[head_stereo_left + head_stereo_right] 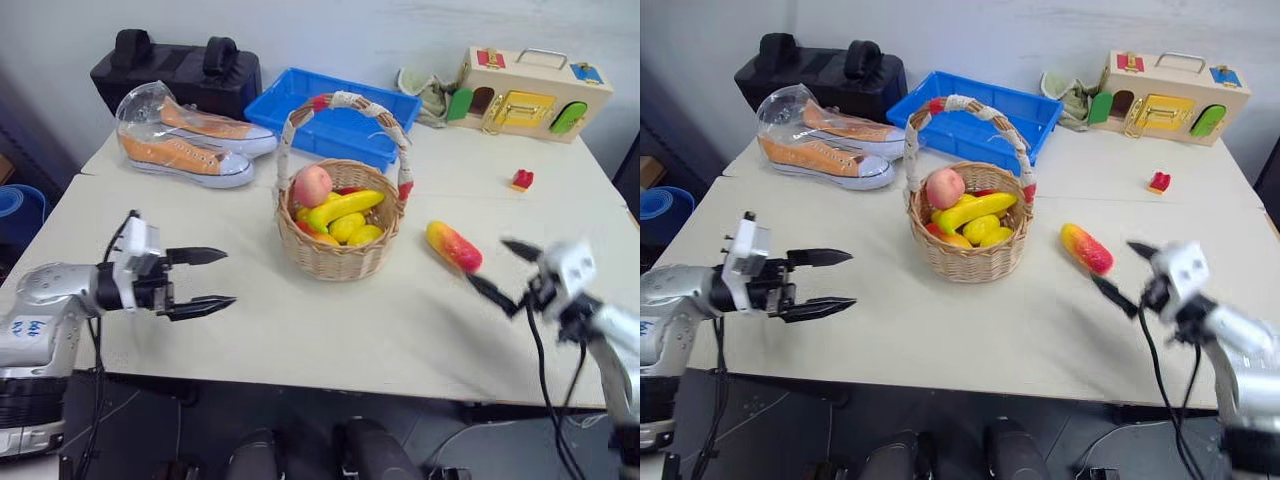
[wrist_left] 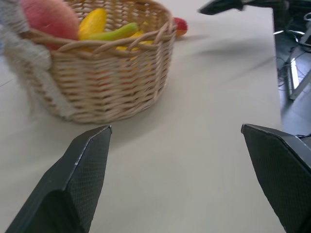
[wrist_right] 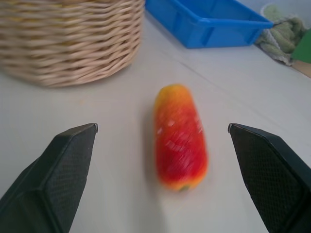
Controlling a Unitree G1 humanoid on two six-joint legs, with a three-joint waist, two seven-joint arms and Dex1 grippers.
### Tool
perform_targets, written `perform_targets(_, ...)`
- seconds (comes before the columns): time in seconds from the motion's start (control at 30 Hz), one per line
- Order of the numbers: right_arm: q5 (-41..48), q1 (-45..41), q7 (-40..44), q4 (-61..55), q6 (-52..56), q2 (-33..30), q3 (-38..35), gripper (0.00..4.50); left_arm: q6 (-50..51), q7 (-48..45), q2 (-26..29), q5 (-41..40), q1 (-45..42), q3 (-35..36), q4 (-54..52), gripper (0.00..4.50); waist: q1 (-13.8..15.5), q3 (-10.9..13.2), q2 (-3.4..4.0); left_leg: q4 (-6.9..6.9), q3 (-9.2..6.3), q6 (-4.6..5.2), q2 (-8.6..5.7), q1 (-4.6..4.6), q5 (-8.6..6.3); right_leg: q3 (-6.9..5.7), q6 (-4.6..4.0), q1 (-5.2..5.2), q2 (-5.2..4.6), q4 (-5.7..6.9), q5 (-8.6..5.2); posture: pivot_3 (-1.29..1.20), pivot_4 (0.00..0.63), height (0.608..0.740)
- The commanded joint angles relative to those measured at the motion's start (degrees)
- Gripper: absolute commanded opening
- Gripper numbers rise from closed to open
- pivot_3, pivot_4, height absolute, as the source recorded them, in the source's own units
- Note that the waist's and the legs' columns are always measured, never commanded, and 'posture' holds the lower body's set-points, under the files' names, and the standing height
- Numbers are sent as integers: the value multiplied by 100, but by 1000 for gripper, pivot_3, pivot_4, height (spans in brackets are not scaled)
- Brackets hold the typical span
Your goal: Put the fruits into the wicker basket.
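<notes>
The round wicker basket (image 1: 340, 235), tightly woven of tan cane with a tall arched handle banded in white and red, stands mid-tabletop (image 1: 300, 330). Inside it lie glossy toy fruits: a round pink-orange peach (image 1: 312, 185), a curved yellow banana (image 1: 345, 207) and smaller yellow pieces. 1 oblong mango (image 1: 454, 246), smooth, red fading to yellow, lies on the pale matte tabletop right of the basket, apart from it. The right hand (image 1: 497, 268) hovers near the mango, its 2 black textured fingers spread wide and empty. The left hand (image 1: 205, 280) hangs left of the basket, likewise open and empty.
</notes>
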Motion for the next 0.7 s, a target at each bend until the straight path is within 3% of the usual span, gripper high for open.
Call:
perform_targets(0.03,-534,-1118,300,1038,633,-178,732,4500,6,218,-164,-179,96,35,-381,4487,-6,2,4,-1,-2,-5,2,0,2,0,-1,-3,4,0,0,0,150,740)
perform_targets(0.23,-1056,-2100,706,2298,989,-233,1340,4500,-387,350,-417,-68,447,-68,-690,4487,81,3,5,0,-6,-5,1,-42,-7,12,15,-41,4,-1,-9,0,150,740)
perform_targets(0.37,-1131,-2371,936,2552,1324,-312,1416,3578,-338,593,-546,-219,687,73,-984,4500,68,3,6,25,-10,2,0,-108,-10,14,23,-93,2,5,-6,0,150,740)
perform_targets(0.43,-1069,-2413,1126,2494,1319,-361,1348,2845,-310,695,-590,-298,812,131,-1118,4500,59,3,7,25,-10,3,0,-107,-11,15,24,-92,2,5,-6,0,150,740)
perform_targets(0.53,-894,-2206,1467,2120,1250,-533,1179,2017,-302,827,-639,-376,881,205,-1205,4500,52,4,7,25,-10,1,1,-102,-2,15,23,-89,5,8,-6,0,150,740)
perform_targets(0.7,201,-1245,1841,158,1143,-580,126,1967,-207,1270,-808,-681,1068,590,-1392,4500,61,4,7,24,-13,5,-2,-98,9,16,22,-78,4,7,-6,0,150,740)
